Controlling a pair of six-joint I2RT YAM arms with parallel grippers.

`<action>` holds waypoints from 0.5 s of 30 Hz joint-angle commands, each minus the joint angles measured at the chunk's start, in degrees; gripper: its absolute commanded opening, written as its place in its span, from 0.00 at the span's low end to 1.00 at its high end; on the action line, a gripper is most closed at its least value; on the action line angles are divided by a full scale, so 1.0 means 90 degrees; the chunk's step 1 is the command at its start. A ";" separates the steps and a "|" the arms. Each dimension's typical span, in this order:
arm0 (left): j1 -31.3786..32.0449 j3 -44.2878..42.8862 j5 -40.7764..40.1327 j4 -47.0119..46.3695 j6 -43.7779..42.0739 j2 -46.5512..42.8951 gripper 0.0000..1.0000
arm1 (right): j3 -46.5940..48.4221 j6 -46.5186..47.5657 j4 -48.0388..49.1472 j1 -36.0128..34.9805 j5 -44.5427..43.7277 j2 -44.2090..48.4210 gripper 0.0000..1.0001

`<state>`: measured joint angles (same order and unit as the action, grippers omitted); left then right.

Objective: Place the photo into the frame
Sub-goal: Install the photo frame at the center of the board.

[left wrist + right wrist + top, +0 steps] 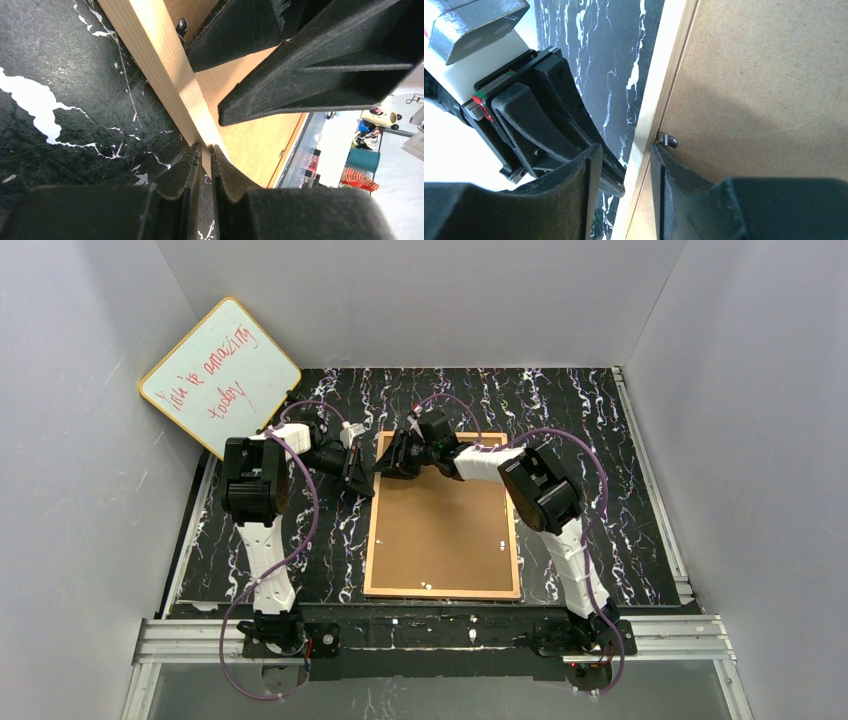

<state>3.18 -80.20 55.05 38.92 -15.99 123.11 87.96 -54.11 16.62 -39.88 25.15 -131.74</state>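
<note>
Frame [441,592], one: face down, one brown backing board [440,520] seated inside. Photo: none visible; whether it lies under the board cannot be told, so the task is likely late, clips left. Left gripper [206,150]: jaws pressed nearly together at the rail. Right gripper [624,155]: jaws spread astride that rail, beside one black clip [668,140]. Whiteboard [220,375], one.

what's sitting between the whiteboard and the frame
Top view: the left arm's wrist, its purple cable and the left gripper, over black marbled table; the gripper reaches the frame's left rail.
</note>
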 commanded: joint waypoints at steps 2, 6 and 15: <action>0.0228 0.0106 -0.1140 0.0656 -0.0816 0.0034 0.07 | -0.0245 -0.0126 0.0253 0.0105 0.0341 0.0693 0.55; 0.0206 -0.0160 -0.1464 0.1340 -0.1481 -0.0181 0.11 | -0.0835 0.0107 -0.0461 0.0486 -0.0089 0.1740 0.66; 0.0271 0.0766 -0.2050 0.1460 -0.2174 -0.0995 0.14 | -0.2572 0.0825 -0.2591 0.2467 -0.1843 0.4213 0.89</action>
<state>5.02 -79.13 43.44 50.81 -30.30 119.63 70.15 -50.59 4.51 -25.56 19.40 -101.41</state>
